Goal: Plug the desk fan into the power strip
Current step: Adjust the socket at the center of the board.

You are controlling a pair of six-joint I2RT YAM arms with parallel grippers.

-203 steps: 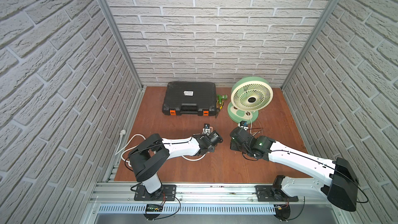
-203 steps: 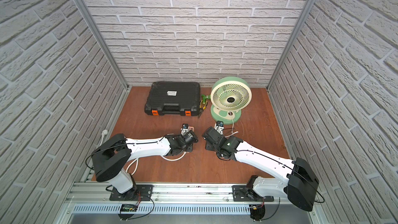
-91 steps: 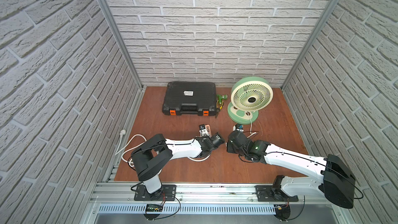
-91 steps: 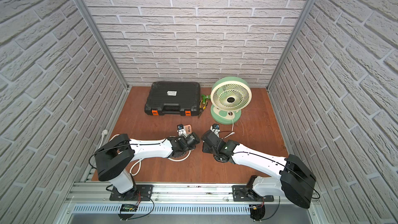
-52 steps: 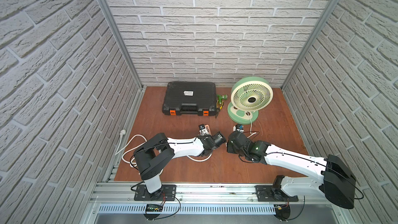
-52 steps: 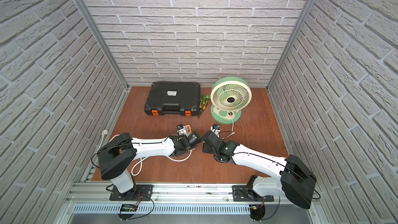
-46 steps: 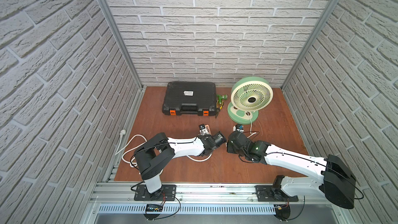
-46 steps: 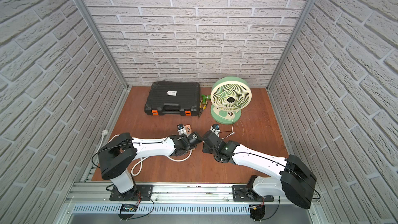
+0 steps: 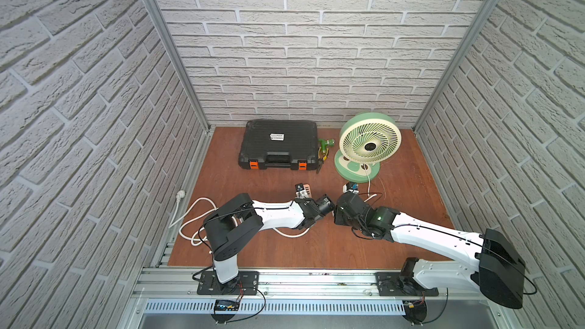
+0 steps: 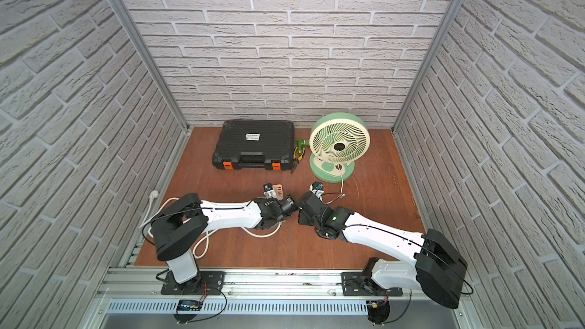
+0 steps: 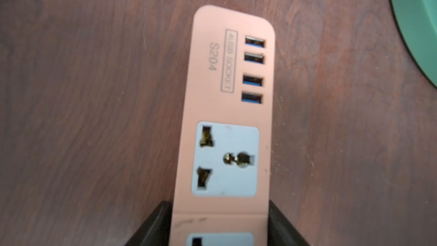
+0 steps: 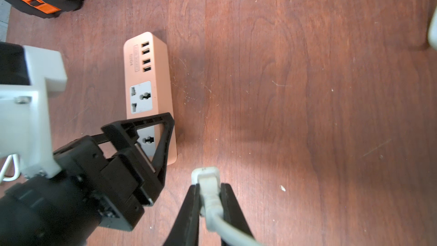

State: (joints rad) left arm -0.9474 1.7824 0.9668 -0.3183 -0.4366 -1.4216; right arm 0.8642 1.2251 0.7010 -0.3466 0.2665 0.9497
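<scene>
1. Left pincer [image 11: 221, 214] straddles the power strip [image 12: 147, 95], fingers [image 11: 151, 229] snug along both long sides. Squeezing or just flanking, I cannot tell.
2. Right pincer [image 12: 210, 187] is clamped on the fan's white plug [image 12: 205, 173], and the plug is apart from the strip.
3. In both top views the strip lies mid-tabletop [image 9: 411, 216], with the right pincer at its 3 o'clock.
4. The desk fan [image 9: 369, 146] stands upright at the strip's 2 o'clock, and the black toolcase [image 9: 278, 144] is at 11 o'clock.

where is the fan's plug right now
In the right wrist view the plug sits clamped in the right pincer, off the non-USB end of the power strip.
</scene>
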